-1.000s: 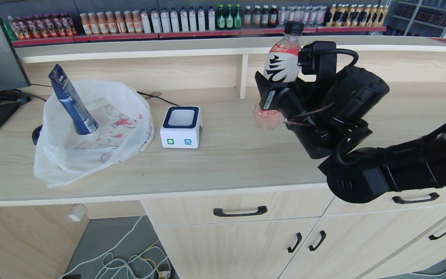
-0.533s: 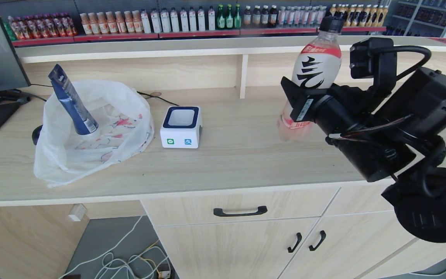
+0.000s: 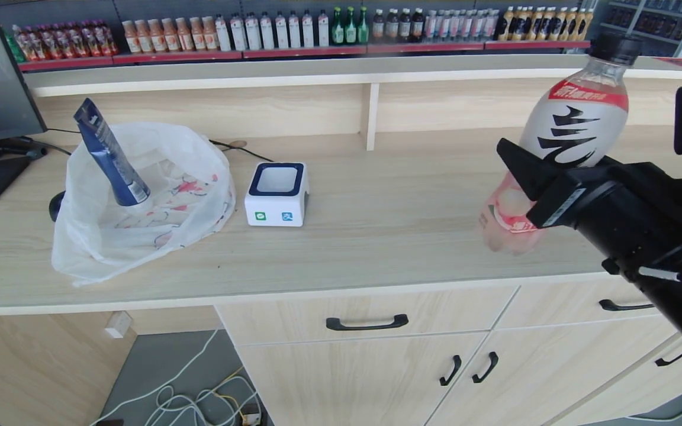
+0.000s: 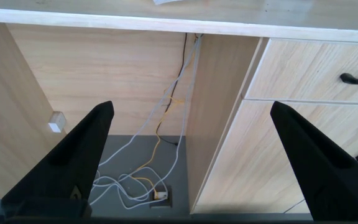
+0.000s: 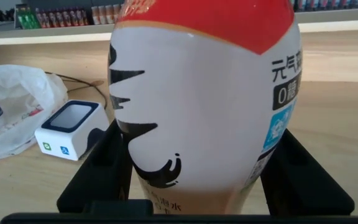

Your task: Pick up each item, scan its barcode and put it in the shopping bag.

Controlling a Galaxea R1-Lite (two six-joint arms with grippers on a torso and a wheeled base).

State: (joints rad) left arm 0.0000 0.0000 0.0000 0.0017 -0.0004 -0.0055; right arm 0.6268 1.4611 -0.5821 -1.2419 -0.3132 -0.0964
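Well right of the scanner, my right jaws clamp the bottle mid-body, near upright above the surface. Smooth plastic, looks full, probably heavy and slippery; a waist grip suits. Meanwhile my left jaws gape wide, empty.

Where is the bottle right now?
In the head view, the bottle is upright in the right gripper jaws on the right side, over the counter near its front edge, far right of the scanner.
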